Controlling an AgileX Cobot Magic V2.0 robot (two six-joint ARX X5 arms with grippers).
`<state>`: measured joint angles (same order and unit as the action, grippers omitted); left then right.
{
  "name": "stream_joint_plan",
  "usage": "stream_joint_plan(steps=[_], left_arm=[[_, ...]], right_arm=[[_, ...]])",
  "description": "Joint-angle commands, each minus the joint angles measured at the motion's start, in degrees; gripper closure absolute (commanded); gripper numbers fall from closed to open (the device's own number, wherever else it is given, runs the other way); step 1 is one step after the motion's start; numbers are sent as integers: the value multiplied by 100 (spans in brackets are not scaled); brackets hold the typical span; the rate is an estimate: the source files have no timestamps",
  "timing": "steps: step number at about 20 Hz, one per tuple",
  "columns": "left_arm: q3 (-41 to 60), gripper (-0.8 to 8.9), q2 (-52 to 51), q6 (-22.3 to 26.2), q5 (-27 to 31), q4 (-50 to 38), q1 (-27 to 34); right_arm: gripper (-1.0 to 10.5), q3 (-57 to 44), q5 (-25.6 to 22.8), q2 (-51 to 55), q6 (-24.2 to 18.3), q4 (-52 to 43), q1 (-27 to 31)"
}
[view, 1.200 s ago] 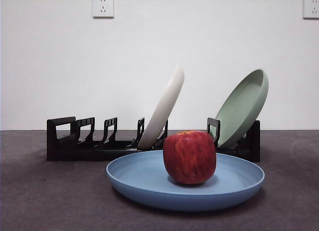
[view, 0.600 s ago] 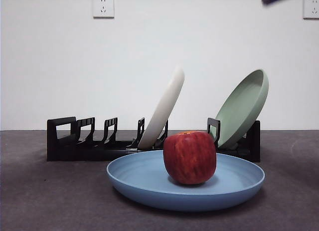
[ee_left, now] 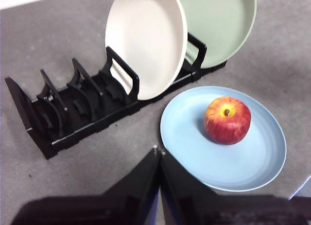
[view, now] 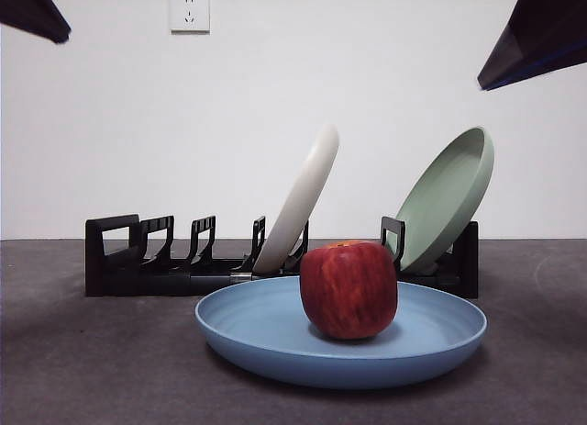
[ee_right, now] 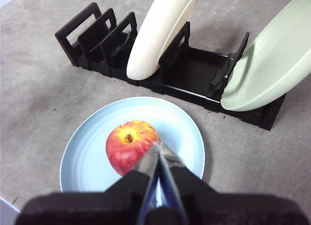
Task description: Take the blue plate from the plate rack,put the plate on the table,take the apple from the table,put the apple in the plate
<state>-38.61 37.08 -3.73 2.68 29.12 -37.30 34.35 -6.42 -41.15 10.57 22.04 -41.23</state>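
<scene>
On the blue plate [view: 275, 338], flat on the dark grey table [view: 83, 370] just in front of the plate rack [view: 165, 264], the red apple [view: 348, 289] sits upright, slightly off-centre. Both jobs look done; what remains, by appearance, is a clean retreat, each arm kept high so nothing nudges the plate or the two left racked: a cream-white plate [view: 303, 200] and a pale green plate [view: 449, 195]. The right gripper [ee_right: 158, 152] hangs high to the right of the apple, jaws pressed together and empty; the left gripper [ee_left: 159, 153] hangs over the table beside the plate, likewise closed on nothing. No brand, label or writing is legible anywhere.
</scene>
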Motion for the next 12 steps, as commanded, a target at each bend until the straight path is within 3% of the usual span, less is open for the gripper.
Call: stream_joint_plan(steps=[1, 6, 7, 12], left_arm=[[22, 816, -11, -57, 22, -15, -11], [24, 816, -328, 20, 35, 105, 24], [24, 816, -544, 426, 35, 105, 129], [267, 816, -1781, 525, -24, 28, 1425]], right_arm=[[946, -39, 7, -4, 50, -35, -7], [946, -39, 7, -4, 50, -35, -7], [946, -39, 9, -4, 50, -35, -7], [946, -39, 7, 2, 50, -33, -7]])
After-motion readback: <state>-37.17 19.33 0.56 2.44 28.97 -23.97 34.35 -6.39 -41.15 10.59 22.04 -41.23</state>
